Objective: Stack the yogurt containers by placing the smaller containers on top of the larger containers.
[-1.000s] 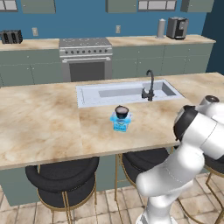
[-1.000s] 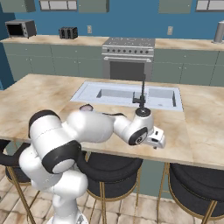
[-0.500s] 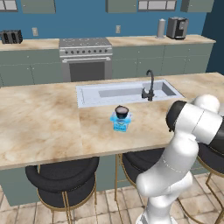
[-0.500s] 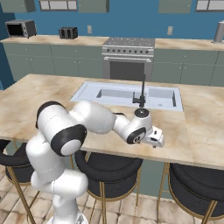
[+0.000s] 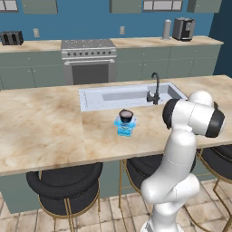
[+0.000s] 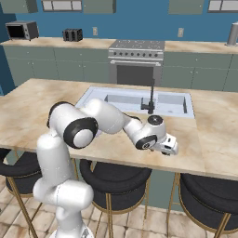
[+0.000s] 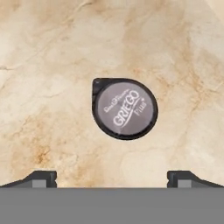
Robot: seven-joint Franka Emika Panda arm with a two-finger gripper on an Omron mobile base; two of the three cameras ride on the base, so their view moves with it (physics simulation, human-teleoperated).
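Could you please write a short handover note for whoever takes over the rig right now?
Gripper: fingers wide open, holding nothing, hovering over a dark-rimmed grey lid. In the hand view, bare counter surrounds the lid.
Things: in the left base view the dark cup shows directly above the blue tub, in front of the sink. I cannot tell whether it sits on the tub or just behind it.
Done: stacking is unconfirmed.
Left: check the cup. If it stands on the counter, grasp it and set it on the tub.
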